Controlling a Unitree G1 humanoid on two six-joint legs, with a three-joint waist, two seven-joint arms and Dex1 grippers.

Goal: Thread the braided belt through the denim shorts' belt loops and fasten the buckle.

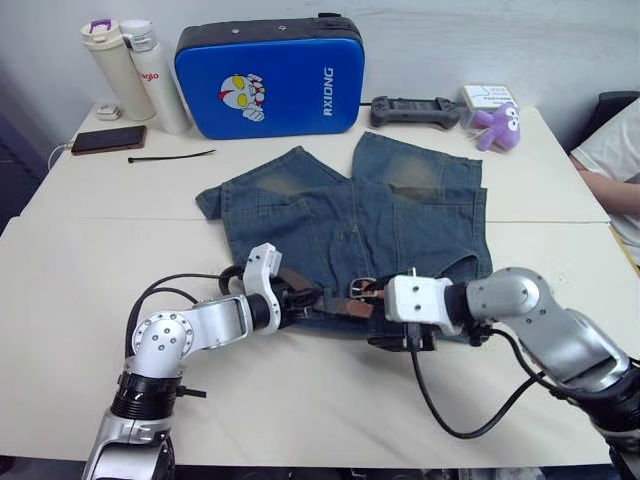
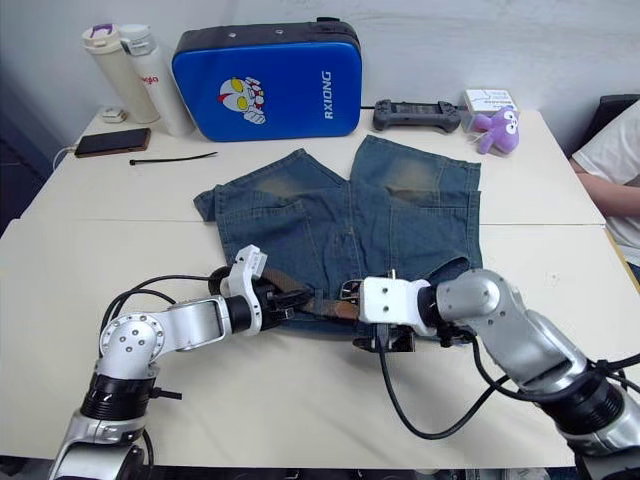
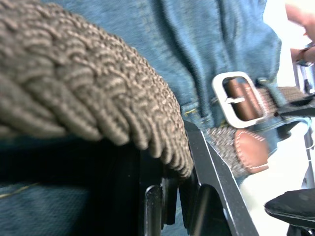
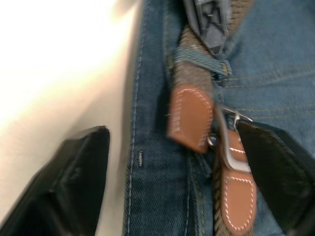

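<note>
The denim shorts (image 1: 350, 215) lie flat on the white table (image 1: 100, 260), waistband toward me. Along the waistband runs the braided belt (image 1: 335, 300). Its silver buckle (image 3: 238, 101) and tan leather tip (image 4: 189, 118) lie side by side near the middle of the waistband. The strap passes under a belt loop (image 4: 199, 61) just beyond the tip. My left gripper (image 1: 298, 298) is shut on the braided strap to the left of the buckle. My right gripper (image 4: 172, 135) is open at the waistband's near edge, its fingers (image 4: 64, 182) spread to either side of the tip and buckle.
At the table's back stand a blue case (image 1: 268, 78), two bottles (image 1: 135, 72), a phone (image 1: 108, 139), a black cable tie (image 1: 170, 156), a controller (image 1: 415, 112) and a purple plush toy (image 1: 498, 126). A person (image 1: 612, 160) sits at the right edge.
</note>
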